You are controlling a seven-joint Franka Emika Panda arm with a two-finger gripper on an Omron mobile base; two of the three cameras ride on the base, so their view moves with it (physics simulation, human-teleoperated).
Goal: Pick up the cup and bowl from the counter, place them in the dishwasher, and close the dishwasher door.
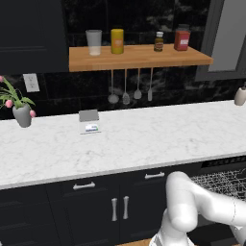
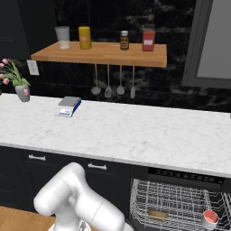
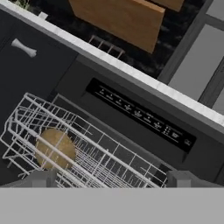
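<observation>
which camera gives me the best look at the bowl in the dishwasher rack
The hand view: the tan bowl sits plainly inside the wire rack, seen from above. The right base view shows only a low tan sliver through the wires. In the left base view I can't make it out.

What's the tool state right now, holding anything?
Tool: open, holding nothing, above the rack.

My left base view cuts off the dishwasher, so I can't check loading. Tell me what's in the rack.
Observer: In the right base view a red cup sits at the wire rack's right end.
Operator: Now the bowl.
Observer: A brown bowl lies in the rack too, left of the cup.
Operator: Give me the claw.
Observer: In the hand view the claw hangs open above the rack.
</observation>
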